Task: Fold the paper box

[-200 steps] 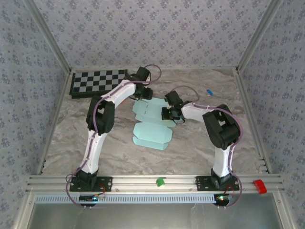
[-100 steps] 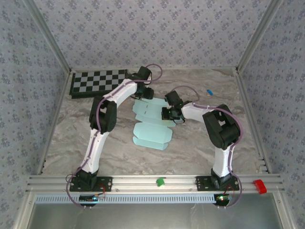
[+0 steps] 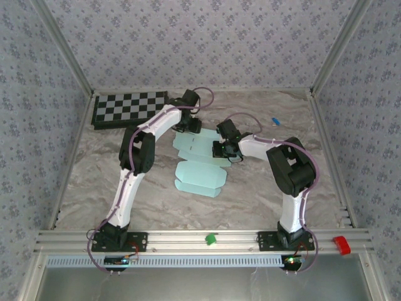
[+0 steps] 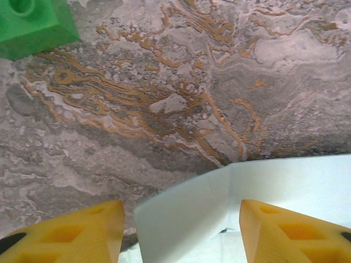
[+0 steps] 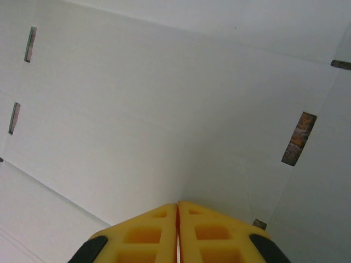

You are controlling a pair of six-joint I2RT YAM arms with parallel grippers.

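A marbled grey-and-brown tabletop [image 3: 94,182] fills the floor of the enclosure. In its far left corner lies a black-and-white checkerboard [image 3: 128,108], flat, its long side along the back wall. Well apart from it, near the far right corner, a small blue object [image 3: 274,120] rests on the marbling; it is too small to tell what it is. Along the near edge runs a ribbed aluminium rail [image 3: 182,238], with a small green piece [image 3: 211,239] sitting on it near the middle and a red piece [image 3: 340,244] at its right end. Walls [image 3: 188,37] papered in a pale floral print close off three sides. In the left wrist view a green brick [image 4: 33,22] with a round stud lies on the tabletop, cut off by the upper left corner.
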